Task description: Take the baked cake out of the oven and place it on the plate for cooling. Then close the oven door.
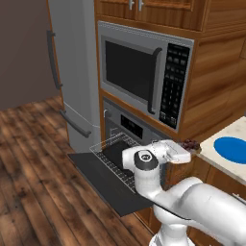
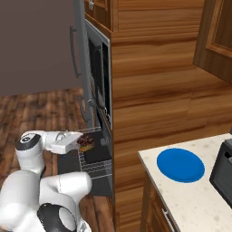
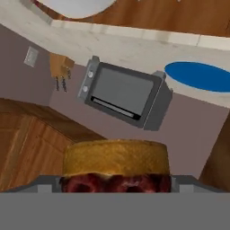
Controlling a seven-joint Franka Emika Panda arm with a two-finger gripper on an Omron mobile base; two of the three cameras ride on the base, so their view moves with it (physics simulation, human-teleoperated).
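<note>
The gripper (image 1: 188, 145) was closed on the baked cake (image 1: 190, 144), carried clear of the oven (image 1: 126, 129) and held in the air near the counter edge; in the left base view the dark reddish lump showed at the hand's tip, just short of the pale counter (image 1: 226, 139). In the hand view the cake (image 3: 116, 170) sat right at the fingertips, golden-brown crust on one side and dark red on the other, tipped with the rolled hand. The cake was roundish, with no clear long axis or pointing direction. From the gripper, the plate (image 1: 232, 149) lay further along the hand's pointing direction, to the right in the left base view, flat on the counter and apart from the cake. In the right base view the gripper (image 2: 84, 141) was still beside the oven opening, with the cabinet corner between it and the plate (image 2: 181, 165). The coming move was judged a carry past that corner. The oven door (image 1: 108, 182) hung fully open, rack (image 1: 115, 156) pulled out.
</note>
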